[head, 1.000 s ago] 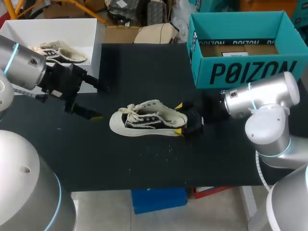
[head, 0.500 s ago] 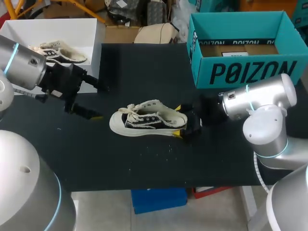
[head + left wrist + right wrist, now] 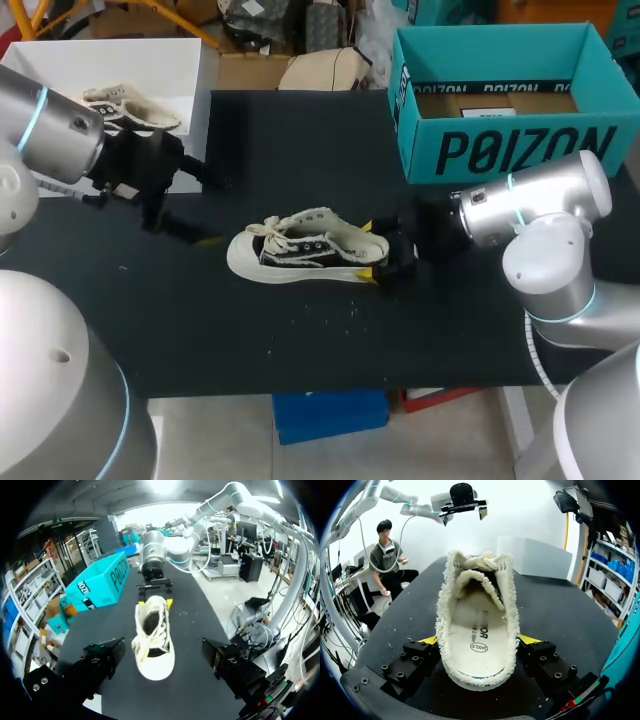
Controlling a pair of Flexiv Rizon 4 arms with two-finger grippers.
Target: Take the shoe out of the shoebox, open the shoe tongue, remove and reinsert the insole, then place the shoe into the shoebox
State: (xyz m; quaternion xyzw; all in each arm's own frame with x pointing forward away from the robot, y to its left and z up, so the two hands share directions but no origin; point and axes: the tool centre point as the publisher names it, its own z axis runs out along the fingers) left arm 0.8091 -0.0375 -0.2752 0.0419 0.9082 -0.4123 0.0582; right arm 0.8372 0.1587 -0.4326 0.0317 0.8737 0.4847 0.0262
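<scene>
At the far left the white box [image 3: 190,60] holds a second shoe [image 3: 125,108], so I take it for the shoebox, though I cannot be sure. My left arm [image 3: 50,130] comes in beside it. The left jaws stand wide open and empty above the tabletop [image 3: 300,340], near the toe but apart from it. In the left wrist view the toe lies ahead of the open fingers [image 3: 100,660].

The shoe [image 3: 305,250] lies on its sole in the middle of the tabletop, out of any box, toe to my left and heel to my right. The right jaws grip it at the heel, a yellow tip against each side, with my right arm [image 3: 540,210] behind them.

The step in hand, as I judge it, is opening the tongue [image 3: 470,577]. I would let the right jaws hold the heel firmly and low so the shoe cannot slide. The left jaws should narrow first, then come down over the throat. They should pinch the frayed top edge of the tongue, not the laces [image 3: 155,612] (a snagged lace would drag the whole shoe). A pull up and toward the toe should expose the insole [image 3: 477,635].

The insole carries a small dark printed mark and an oval stamp near the heel. The teal box [image 3: 500,100] at the far right has large dark lettering across its side.
</scene>
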